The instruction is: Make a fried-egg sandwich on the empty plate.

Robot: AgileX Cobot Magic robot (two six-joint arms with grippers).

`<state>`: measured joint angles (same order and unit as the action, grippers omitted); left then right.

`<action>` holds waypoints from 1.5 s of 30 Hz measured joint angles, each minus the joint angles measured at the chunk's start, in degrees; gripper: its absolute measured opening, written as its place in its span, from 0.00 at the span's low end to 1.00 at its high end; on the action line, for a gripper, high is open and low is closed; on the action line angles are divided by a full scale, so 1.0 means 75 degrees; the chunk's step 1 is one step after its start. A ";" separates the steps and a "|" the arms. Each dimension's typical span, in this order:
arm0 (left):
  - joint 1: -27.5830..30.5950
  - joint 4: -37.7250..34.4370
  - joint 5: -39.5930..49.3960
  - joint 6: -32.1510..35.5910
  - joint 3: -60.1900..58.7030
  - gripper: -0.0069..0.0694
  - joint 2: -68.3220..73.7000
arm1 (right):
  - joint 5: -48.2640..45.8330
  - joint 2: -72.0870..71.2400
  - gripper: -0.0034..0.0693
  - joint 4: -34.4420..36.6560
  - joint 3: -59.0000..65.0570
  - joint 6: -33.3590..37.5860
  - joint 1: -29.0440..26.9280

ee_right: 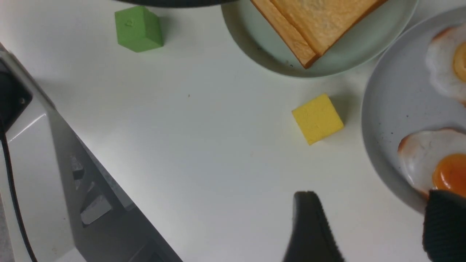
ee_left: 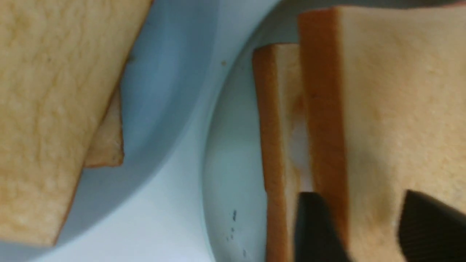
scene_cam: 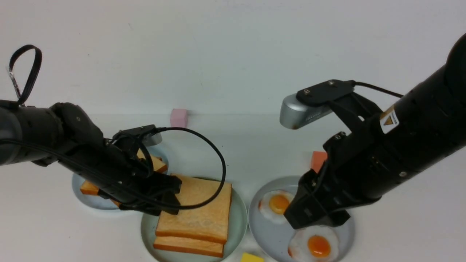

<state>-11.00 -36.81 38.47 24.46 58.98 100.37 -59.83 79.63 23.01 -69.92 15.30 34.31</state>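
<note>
- Judging by the stack, at letting go and backing off: lift the left tool (ee_left: 364,218) straight up, without dragging the top toast slice (scene_cam: 200,214) off the bottom toast slice (scene_cam: 189,246).
- Look for fingers spread wide on the left, apparently free of bread; hard to be sure about touching, with blurred tips.
- Keep the right tool (ee_right: 373,214), also wide and holding nothing, well away from the spare fried egg (scene_cam: 318,245).
- Find the sandwich on the mint plate (scene_cam: 238,233), with the top slice offset; nudge only if needed.
- See egg white (ee_left: 299,145) peeking between slices in the left wrist view, hidden in the front view.
- Spot the green block (ee_right: 140,31) on the desk (ee_right: 218,145) only in the right wrist view.
</note>
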 joint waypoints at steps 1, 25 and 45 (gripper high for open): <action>0.0000 0.0119 0.0054 -0.0127 0.0000 0.66 -0.0089 | 0.0000 -0.0007 0.57 0.0000 0.0000 0.0000 0.0000; 0.0008 0.2726 0.1804 -0.3352 -0.2531 0.19 -0.7734 | 0.5993 -0.6018 0.03 -0.1367 0.6043 -0.0988 0.0000; 0.0008 0.2836 0.1003 -0.3340 -0.4069 0.07 -1.2229 | 0.6399 -0.7653 0.05 -0.1352 0.7253 -0.1001 0.0000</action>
<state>-10.94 -15.54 45.99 -0.58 28.46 8.65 -11.84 22.24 12.86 -15.52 7.80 34.31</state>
